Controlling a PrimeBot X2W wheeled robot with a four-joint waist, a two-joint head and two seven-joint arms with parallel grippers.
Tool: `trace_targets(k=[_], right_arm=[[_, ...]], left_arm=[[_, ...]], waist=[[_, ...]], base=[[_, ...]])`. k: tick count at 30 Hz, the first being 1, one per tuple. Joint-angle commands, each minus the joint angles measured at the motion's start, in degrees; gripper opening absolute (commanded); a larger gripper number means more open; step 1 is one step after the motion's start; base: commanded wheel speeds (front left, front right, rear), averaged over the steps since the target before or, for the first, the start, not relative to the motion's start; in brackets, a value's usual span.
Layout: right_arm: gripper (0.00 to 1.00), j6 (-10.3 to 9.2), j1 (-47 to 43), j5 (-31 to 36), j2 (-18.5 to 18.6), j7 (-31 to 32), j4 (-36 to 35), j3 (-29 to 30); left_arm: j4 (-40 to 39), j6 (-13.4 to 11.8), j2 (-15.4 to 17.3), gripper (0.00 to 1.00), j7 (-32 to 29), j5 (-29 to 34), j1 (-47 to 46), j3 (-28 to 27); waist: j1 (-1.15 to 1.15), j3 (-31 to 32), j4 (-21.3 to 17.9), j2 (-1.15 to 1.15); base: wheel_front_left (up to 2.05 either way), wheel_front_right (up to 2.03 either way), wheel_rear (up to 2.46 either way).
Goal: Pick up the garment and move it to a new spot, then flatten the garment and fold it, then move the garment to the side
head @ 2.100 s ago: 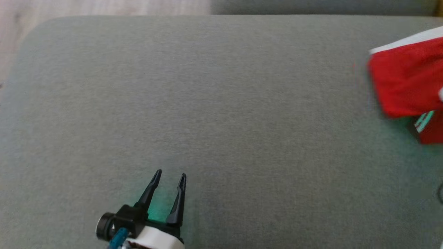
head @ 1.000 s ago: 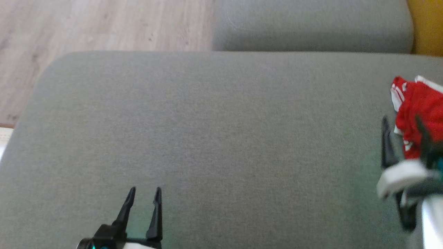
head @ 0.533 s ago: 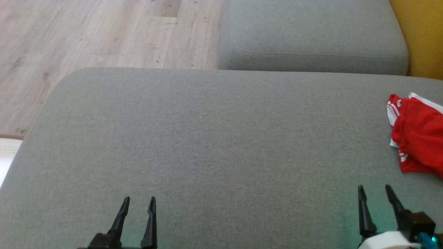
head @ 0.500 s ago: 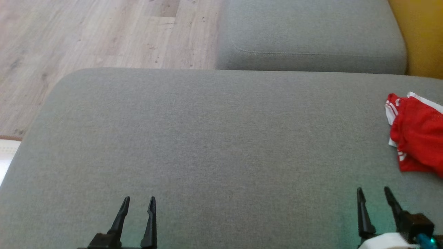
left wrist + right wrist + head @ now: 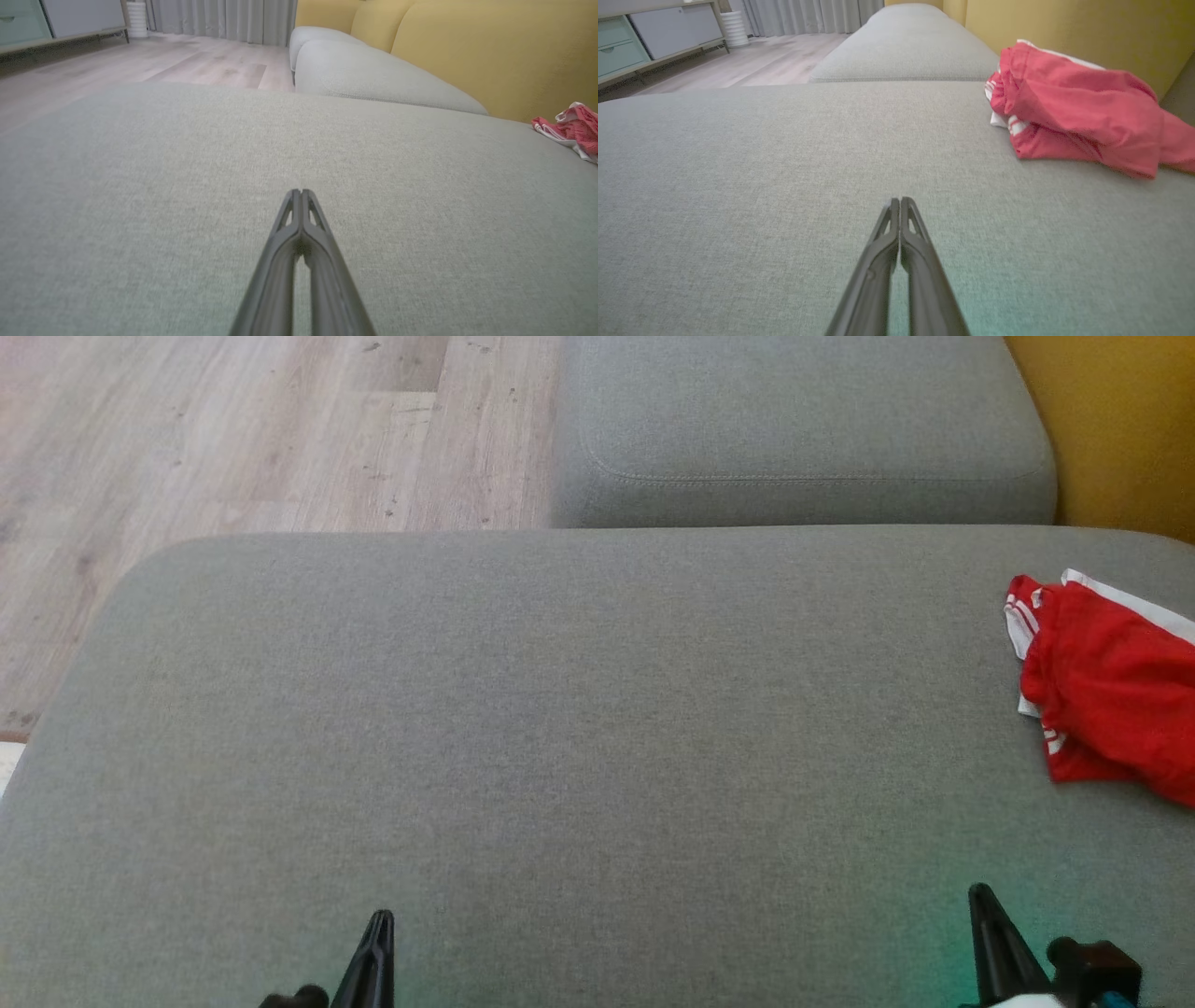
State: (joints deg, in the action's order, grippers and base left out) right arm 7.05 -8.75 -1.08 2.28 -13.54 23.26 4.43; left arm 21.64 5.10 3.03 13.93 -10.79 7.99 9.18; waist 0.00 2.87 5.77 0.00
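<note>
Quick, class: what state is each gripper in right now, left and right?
Left gripper: closed, holding nothing.
Right gripper: closed, holding nothing; red garment lies apart.

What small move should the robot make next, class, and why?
Probably just rest both arms: the red garment lies loosely folded at the right side of the cushion, and the left claw and right claw are shut, empty and apart from it.

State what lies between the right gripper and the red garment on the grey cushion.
Only bare grey cushion lies between the shut right gripper and the red garment; the two are apart. The right wrist view shows this stretch plainly.
</note>
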Motion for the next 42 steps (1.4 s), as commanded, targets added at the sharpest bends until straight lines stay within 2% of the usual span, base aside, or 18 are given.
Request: trace_targets(k=[1,42], right_arm=[[0.0,0.01,1.47,-1.36,0.06,0.25,-1.4,0.51],[0.0,0.15,5.58,-30.88,0.23,6.52,-4.29,0.75]], left_arm=[[-1.59,0.06,0.0,0.0,-0.22,-1.25,-1.62,-0.37],[-3.55,0.82,-0.05,0.0,-6.85,-27.48,-5.73,-5.41]], waist=[[0.0,-0.02,-0.03,0.0],[0.0,-1.01,-1.91,0.0]], base=[[0.0,0.0,0.0],[0.0,0.0,0.0]])
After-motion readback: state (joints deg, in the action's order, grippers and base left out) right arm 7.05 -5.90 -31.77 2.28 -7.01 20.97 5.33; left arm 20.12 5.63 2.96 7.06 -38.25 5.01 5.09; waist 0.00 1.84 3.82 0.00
